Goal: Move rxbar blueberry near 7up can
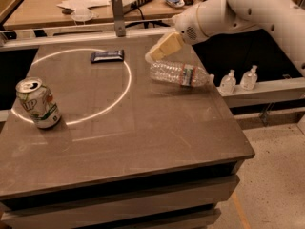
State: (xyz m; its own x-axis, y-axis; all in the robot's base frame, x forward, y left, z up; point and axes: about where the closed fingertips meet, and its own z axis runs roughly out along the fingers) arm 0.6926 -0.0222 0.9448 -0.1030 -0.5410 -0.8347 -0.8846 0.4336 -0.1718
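Note:
The rxbar blueberry [107, 56] lies flat at the back of the dark table, a small dark blue bar with pale lettering. The 7up can [38, 103] stands upright near the table's left edge, white and green with a silver top. My gripper [153, 55] hangs from the white arm at the upper right. Its tan fingers point down-left, above the table, to the right of the bar and just above the bottle's base end. It holds nothing that shows.
A clear plastic water bottle [180, 74] lies on its side at the right of the table [157, 142]. A bright light ring marks the tabletop. A grey post [117, 15] stands behind the table. Two small pump bottles [239, 79] sit on a ledge at the right.

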